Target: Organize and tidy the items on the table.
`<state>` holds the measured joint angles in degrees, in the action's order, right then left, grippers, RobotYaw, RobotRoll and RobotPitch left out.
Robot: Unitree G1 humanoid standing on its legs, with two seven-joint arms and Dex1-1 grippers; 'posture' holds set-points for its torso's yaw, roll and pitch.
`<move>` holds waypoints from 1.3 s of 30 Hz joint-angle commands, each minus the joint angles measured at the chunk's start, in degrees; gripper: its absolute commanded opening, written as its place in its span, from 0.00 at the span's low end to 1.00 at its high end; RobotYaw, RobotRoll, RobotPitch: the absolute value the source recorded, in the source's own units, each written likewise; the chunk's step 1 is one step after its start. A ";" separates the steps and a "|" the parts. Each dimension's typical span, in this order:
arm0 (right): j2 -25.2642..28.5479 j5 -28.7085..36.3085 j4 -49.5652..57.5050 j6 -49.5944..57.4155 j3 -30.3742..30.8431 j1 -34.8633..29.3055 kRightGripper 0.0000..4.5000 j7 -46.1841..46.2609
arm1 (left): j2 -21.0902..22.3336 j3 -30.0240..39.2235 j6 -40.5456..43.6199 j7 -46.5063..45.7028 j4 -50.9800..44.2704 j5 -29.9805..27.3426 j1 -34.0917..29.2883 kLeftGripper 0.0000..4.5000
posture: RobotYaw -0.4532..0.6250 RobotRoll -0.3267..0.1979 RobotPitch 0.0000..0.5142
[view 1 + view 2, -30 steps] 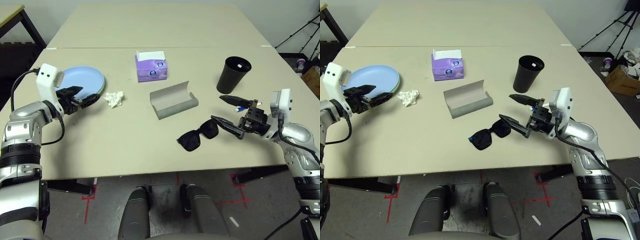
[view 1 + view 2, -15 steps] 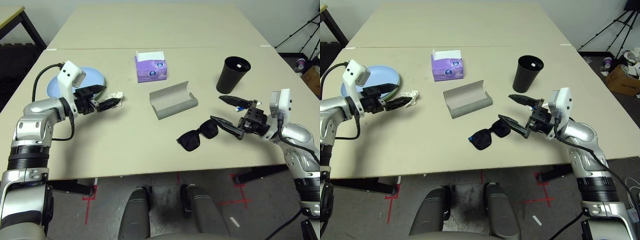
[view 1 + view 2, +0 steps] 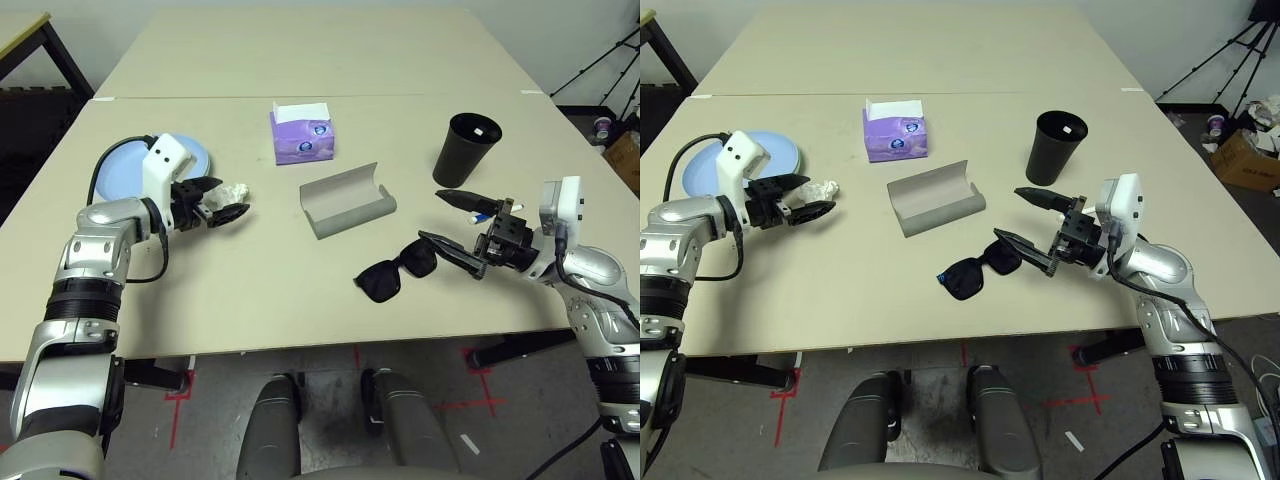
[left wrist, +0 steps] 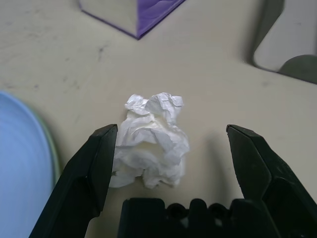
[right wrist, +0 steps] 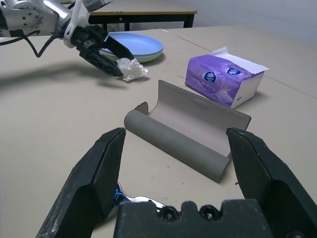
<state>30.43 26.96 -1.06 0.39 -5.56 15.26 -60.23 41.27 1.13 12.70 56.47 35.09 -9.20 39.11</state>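
A crumpled white tissue lies on the beige table just right of a light blue plate. My left gripper is open, with one finger on each side of the tissue, apart from it. Black sunglasses lie near the front, and my right gripper hovers open just to their right, holding nothing. A grey glasses case lies open in the middle. Behind the right gripper a black cup stands upright.
A purple tissue box stands behind the case. A greenish rim shows under the blue plate. A second table adjoins at the back. Bare tabletop stretches along the front left and between the case and the cup.
My left arm swung right, from beside the plate to the tissue, and its open fingers now straddle it. The right arm and the other things stayed put.
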 commanded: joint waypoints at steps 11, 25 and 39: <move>-0.31 0.37 -0.03 -0.77 -0.46 -0.77 1.00 -0.12 | 0.29 0.28 -1.48 0.00 2.01 1.35 0.94 0.01 | 0.37 0.62 0.23; -0.53 0.24 -1.36 -1.87 -0.65 -0.77 1.00 -0.69 | 3.69 9.70 7.01 -3.35 -5.36 -5.33 5.64 0.01 | 0.37 0.62 0.22; -1.61 -0.09 -2.28 -2.20 0.27 0.63 1.00 -0.84 | 7.23 14.61 0.03 -14.31 9.63 -3.48 11.89 0.15 | 0.38 0.62 0.22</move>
<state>28.71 26.94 -2.63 -1.24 -5.31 15.70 -60.62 48.31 16.18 14.06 42.70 43.67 -13.69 50.60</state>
